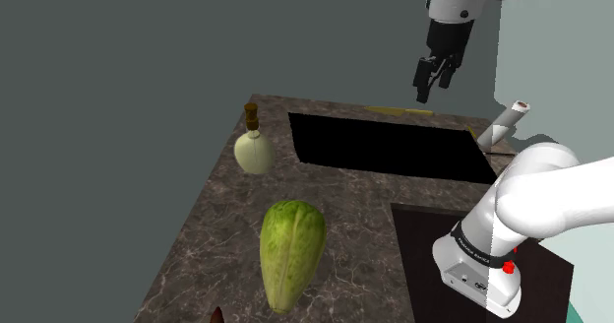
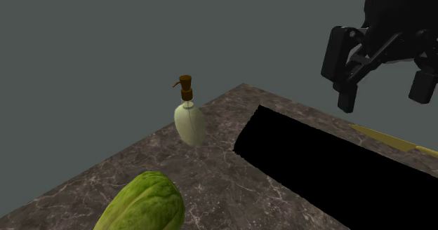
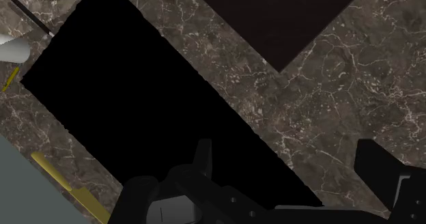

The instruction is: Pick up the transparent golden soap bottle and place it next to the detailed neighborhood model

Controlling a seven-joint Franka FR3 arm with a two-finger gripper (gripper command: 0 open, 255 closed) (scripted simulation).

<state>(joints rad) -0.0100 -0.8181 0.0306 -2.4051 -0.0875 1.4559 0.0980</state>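
Soap bottle (image 1: 255, 149), pale with a brown pump, stands at the surface's (image 1: 226, 232) far left corner in the shoulder view, with the tool (image 1: 430, 87) high to its right. The second exterior view crops the tool's top. The wrist view shows its fingers (image 3: 203, 158) spread, holding nothing.

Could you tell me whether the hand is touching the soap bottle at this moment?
Apart. The shoulder view shows the open hand up in the air over the black opening, with a stretch of countertop between it and the soap bottle.
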